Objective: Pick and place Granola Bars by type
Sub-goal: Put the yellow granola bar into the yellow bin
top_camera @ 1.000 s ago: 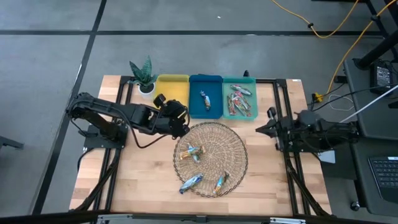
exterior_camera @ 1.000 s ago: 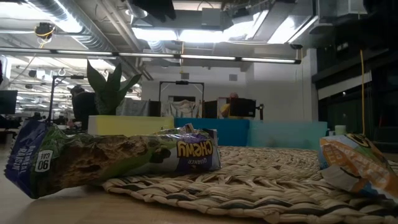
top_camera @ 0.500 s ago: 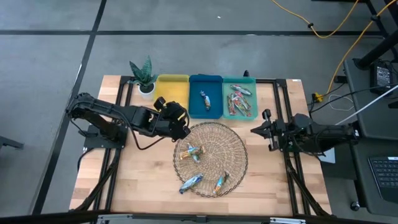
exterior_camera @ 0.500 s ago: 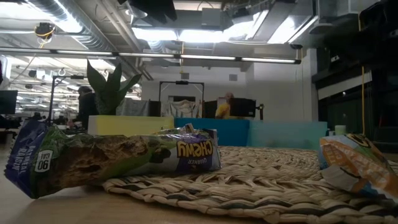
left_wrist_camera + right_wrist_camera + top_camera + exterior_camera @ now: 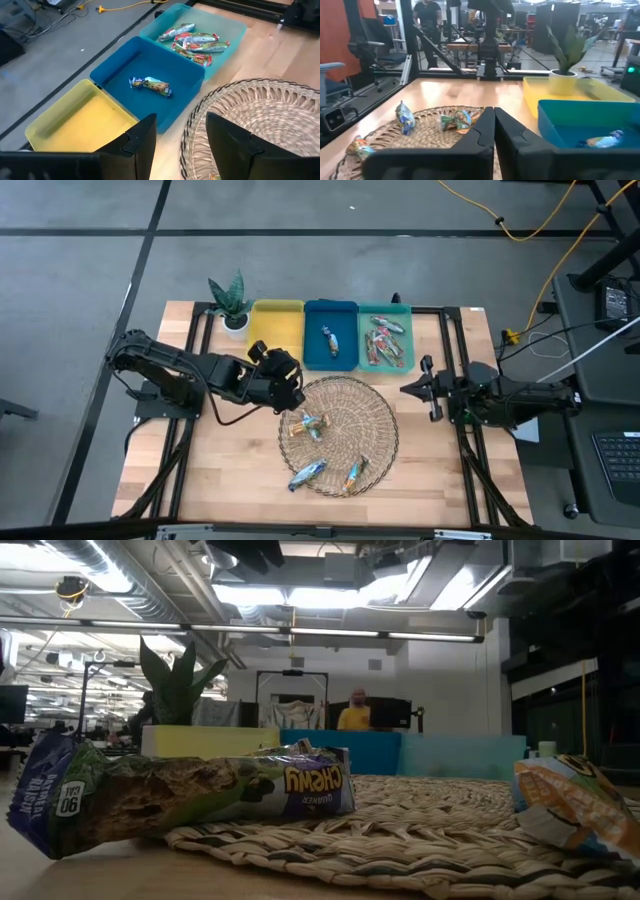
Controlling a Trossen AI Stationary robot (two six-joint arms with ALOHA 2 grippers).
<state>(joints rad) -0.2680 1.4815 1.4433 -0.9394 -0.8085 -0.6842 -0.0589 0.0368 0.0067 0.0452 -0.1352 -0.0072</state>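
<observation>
Several granola bars lie in the round woven basket (image 5: 340,435): a crumpled pair (image 5: 305,425), a blue-silver one (image 5: 307,473) and an orange one (image 5: 353,472). One blue-silver bar (image 5: 150,85) lies in the blue bin (image 5: 330,355). Several red-orange bars (image 5: 192,41) lie in the teal bin (image 5: 385,358). The yellow bin (image 5: 277,320) holds nothing. My left gripper (image 5: 293,387) is open and empty (image 5: 180,135) over the basket's far left rim. My right gripper (image 5: 404,390) is shut and empty (image 5: 494,125), just right of the basket.
A small potted plant (image 5: 232,305) stands at the far left beside the yellow bin. The three bins line the table's far edge. Bare wood lies left and right of the basket. In the low view a person (image 5: 352,715) stands in the room beyond the table.
My right gripper has moved toward the table's left edge, closer to the basket's right rim. My left gripper has shifted a little toward the near edge, over the basket's rim. The bars have not moved.
</observation>
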